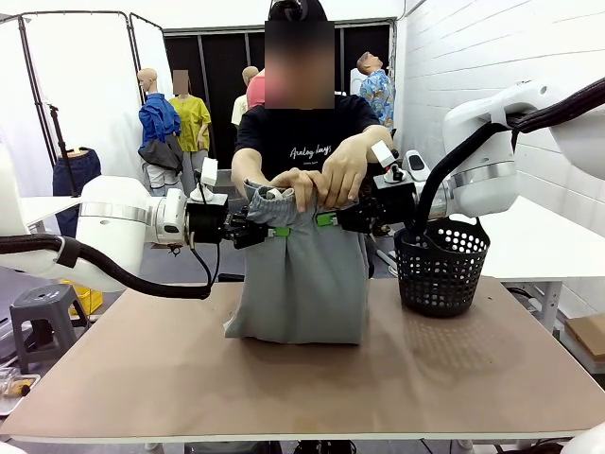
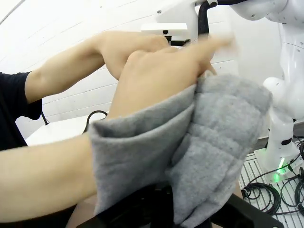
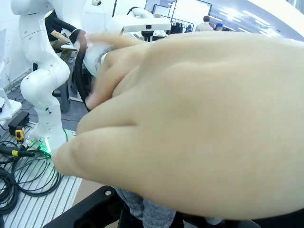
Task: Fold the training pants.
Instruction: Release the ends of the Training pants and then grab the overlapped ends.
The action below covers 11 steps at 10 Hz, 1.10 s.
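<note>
held up over the far middle of the brown table [image 1: 284, 388]: the light grey soft jersey training pants [image 1: 302, 274], gathered elastic waistband on top, lower end slumped on the tabletop close to the far edge. pinched at the waistband's left end by the black, green-padded left gripper [image 1: 276, 231], jaws clamped together on the cloth. pinched the same way at the right end by the black, green-padded right gripper [image 1: 327, 219]. laid over the top of the waistband between the two grips, both of the person's hands [image 1: 321, 180], fingers curled into the fabric. standing by the table's far right corner, well apart from the cloth, a black perforated plastic basket [image 1: 440, 270].

up close in the left wrist view, thick fleecy grey cloth [image 2: 213, 142] bunched over a hand [image 2: 152, 80].

judged light, limp and thick: no stiffness of its own, likely to sag or crease wherever left unsupported. neither slippery nor fragile, so a firm pinch seems safe. best taken at the waistband's outer ends, where the elastic gives a thicker bite, or at the leg ends for the fold. worth keeping the jaws clear of the fingers resting so near.
</note>
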Each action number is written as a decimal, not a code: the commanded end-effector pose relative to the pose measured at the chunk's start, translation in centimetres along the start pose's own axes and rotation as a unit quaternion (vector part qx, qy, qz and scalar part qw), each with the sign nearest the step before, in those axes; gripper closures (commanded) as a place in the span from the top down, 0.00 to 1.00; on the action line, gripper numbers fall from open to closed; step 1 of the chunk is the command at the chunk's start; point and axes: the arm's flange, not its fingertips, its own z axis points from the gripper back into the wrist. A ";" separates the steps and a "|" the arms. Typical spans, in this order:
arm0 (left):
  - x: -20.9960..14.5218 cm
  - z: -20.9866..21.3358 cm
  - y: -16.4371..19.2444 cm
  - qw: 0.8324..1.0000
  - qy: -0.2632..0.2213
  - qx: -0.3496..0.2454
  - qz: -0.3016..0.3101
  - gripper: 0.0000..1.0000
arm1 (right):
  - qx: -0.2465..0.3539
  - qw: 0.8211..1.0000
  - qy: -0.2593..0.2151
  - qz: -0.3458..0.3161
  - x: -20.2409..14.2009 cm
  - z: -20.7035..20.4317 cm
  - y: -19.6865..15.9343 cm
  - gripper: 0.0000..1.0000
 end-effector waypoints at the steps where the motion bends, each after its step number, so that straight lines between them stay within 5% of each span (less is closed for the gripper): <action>1: 0.5 0.0 0.1 1.000 -0.003 -0.001 -0.005 0.00 | 0.008 1.000 -0.007 0.000 0.0 -0.2 0.3 0.00; 11: 0.5 0.0 0.1 1.000 -0.003 -0.001 -0.005 0.00 | 0.008 1.000 -0.007 0.000 0.0 -0.2 0.3 0.00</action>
